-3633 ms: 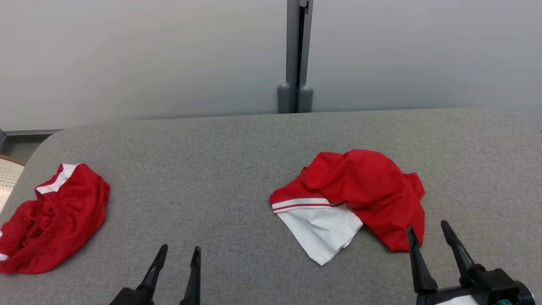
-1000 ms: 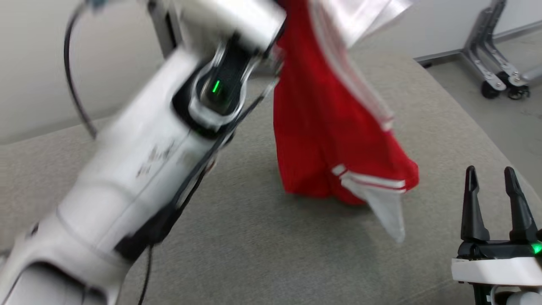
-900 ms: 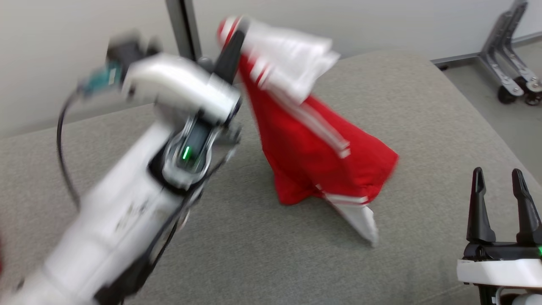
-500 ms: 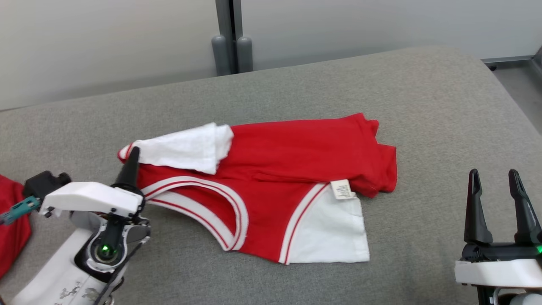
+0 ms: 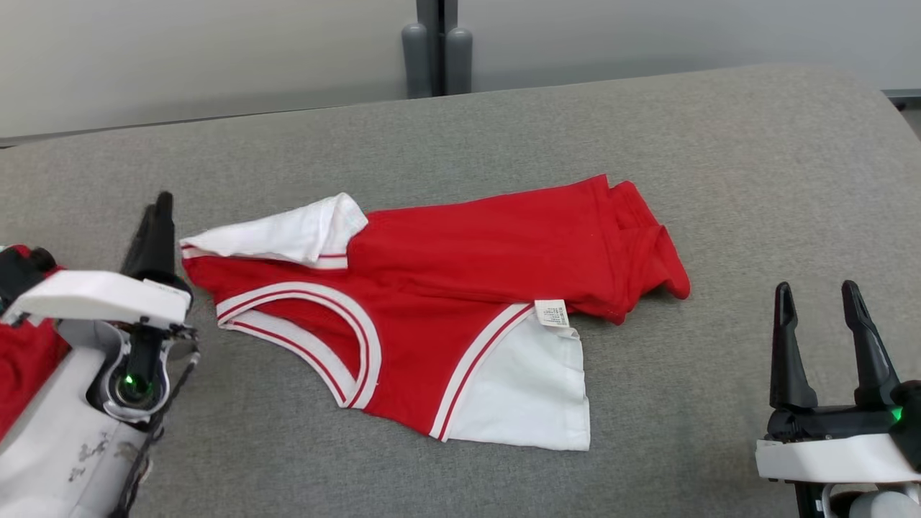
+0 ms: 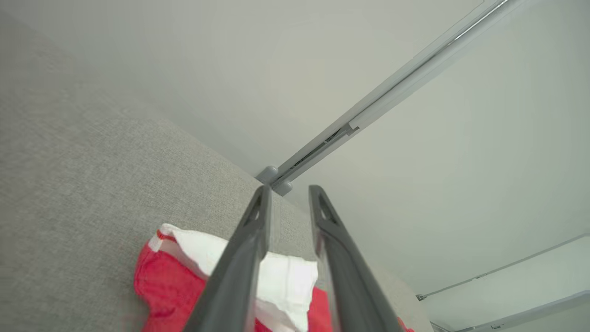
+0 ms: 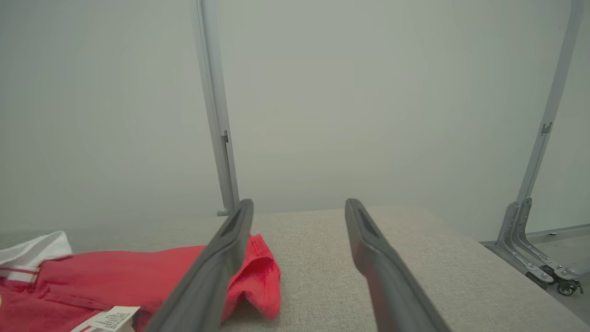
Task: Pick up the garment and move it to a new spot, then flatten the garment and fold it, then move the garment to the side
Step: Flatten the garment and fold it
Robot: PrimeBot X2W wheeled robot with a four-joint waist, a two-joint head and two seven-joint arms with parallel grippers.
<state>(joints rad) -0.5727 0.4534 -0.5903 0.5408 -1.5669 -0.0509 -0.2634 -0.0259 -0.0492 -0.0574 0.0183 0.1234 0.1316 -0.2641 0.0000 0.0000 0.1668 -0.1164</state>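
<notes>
Red shirt (image 5: 468, 273) on worktop (image 5: 719, 144), 3 o'clock of left fingers (image 5: 155, 234), 10 o'clock of right fingers (image 5: 786, 345); both pairs apart, empty.

Bare grey surface (image 5: 755, 180) lies open to the right of the garment (image 5: 468, 266), behind it and along the near edge. A second red cloth (image 5: 18, 360) crowds the far left edge. A wall (image 5: 216, 57) with 2 grey post feet (image 5: 416, 61) closes off the back side.

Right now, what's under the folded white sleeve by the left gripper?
The sleeve lies folded over the shirt. Red cloth shows along the sleeve's lower edge. How the shoulder lies beneath the sleeve is covered.
</notes>
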